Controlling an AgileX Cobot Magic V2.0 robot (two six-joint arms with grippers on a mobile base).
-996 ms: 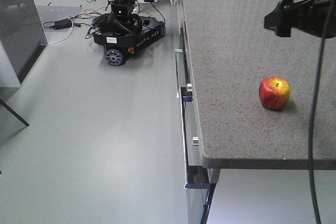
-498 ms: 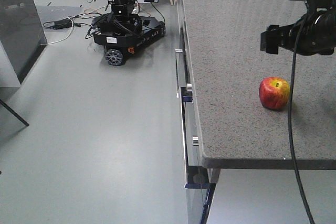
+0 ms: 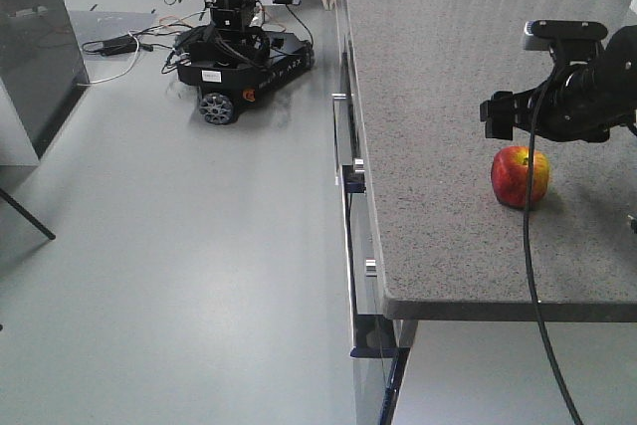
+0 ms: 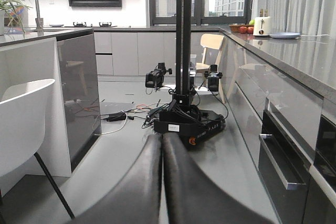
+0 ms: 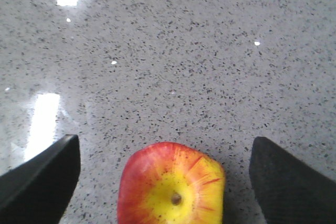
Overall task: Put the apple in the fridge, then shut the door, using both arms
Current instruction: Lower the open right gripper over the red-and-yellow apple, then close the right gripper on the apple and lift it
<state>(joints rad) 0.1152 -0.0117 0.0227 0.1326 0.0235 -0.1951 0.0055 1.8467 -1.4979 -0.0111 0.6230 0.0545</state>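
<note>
Front cam: mounted high, tilted down. We see the countertop (image 3: 438,67) at right, the floor (image 3: 179,246) at left and the cabinet fronts (image 3: 350,196) between them; wide, mid-range view.

Left wrist cam: low, approx. level, facing along the floor past the left gripper (image 4: 161,139), whose pressed-together fingers fill the bottom centre. Shared w/ front cam: the second robot (image 3: 234,67), floor, cabinet fronts.

Right wrist cam: very close, angled down at the countertop. The right gripper (image 5: 163,141) tips sit in the bottom corners, wide apart. Shared w/ front cam: we find the apple (image 5: 171,190) and the countertop around it.
</note>
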